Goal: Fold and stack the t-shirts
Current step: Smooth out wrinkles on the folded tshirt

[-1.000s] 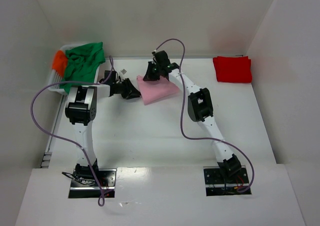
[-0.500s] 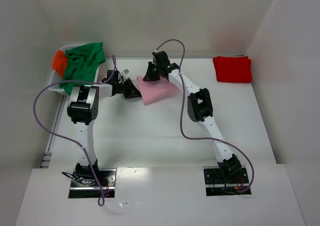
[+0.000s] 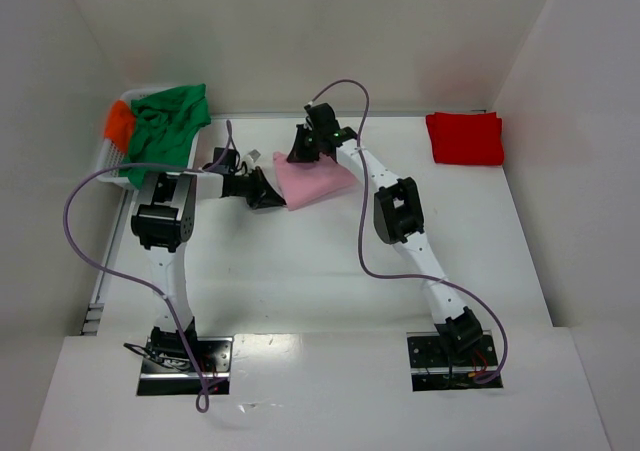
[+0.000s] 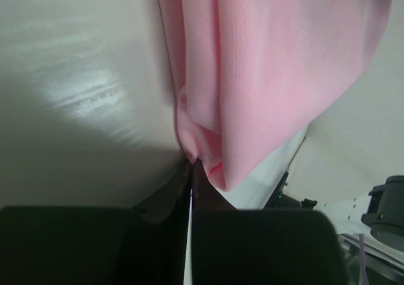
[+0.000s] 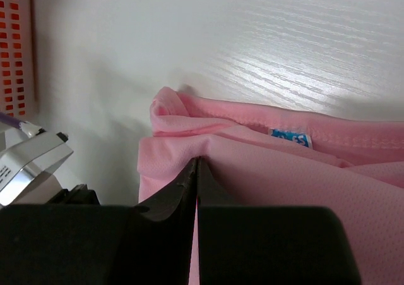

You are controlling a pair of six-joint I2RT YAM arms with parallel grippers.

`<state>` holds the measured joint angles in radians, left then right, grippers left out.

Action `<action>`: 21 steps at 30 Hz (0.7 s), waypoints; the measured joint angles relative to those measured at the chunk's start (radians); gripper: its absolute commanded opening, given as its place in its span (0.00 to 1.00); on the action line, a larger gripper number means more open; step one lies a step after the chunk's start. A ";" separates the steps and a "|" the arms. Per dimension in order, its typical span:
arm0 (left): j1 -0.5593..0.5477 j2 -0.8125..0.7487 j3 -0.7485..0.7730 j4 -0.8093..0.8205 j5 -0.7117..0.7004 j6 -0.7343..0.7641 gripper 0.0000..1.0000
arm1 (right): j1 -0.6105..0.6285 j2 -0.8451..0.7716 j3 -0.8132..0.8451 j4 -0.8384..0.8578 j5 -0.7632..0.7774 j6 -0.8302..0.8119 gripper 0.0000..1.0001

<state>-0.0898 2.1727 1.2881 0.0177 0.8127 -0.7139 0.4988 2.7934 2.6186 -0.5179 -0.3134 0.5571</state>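
The pink t-shirt (image 3: pixel 312 181) lies as a folded bundle on the white table (image 3: pixel 300 271), a little toward 12 o'clock from the table's middle in the top view. Both arms reach in to it.

The left hand (image 3: pixel 268 193) sits at the bundle's 8 o'clock corner. In the left wrist view its dark fingers (image 4: pixel 252 247) are pressed together with only a thin slit between them, and a small pucker of pink cloth is pinched at their tips. The rest of the shirt runs away from the tips in long, soft folds.

The right hand (image 3: pixel 303 149) is at the bundle's 11 o'clock corner. In the right wrist view its fingers (image 5: pixel 265 247) are likewise closed tight, and their tips bite into the pink layers just below a hemmed edge. A small blue label (image 5: pixel 290 137) shows on that hem, toward 2 o'clock from the fingertips.

The red t-shirt (image 3: pixel 465 138) lies folded flat at 2 o'clock on the table, near the right wall and well apart from the pink one.

At 10 o'clock stands a white basket (image 3: pixel 108 154) against the left wall. The green t-shirt (image 3: pixel 165 131) is heaped over it, crumpled and spilling over its edge toward the table. The orange t-shirt (image 3: pixel 119 123) shows beside the green one, on its 9 o'clock side, touching it.
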 measured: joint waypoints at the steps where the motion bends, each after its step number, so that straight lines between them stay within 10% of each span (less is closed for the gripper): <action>1: 0.000 -0.002 -0.003 -0.005 0.007 0.003 0.02 | 0.000 0.002 0.001 0.000 0.002 0.000 0.04; 11: -0.023 -0.016 -0.026 -0.026 0.069 0.009 0.08 | 0.000 0.016 0.014 -0.002 0.015 0.000 0.03; 21: -0.030 -0.074 -0.048 -0.111 0.080 0.059 0.63 | 0.000 0.026 0.047 -0.013 0.019 -0.003 0.12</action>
<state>-0.1196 2.0991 1.2404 -0.0933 0.8928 -0.6552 0.4988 2.8189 2.6656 -0.5308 -0.2939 0.5541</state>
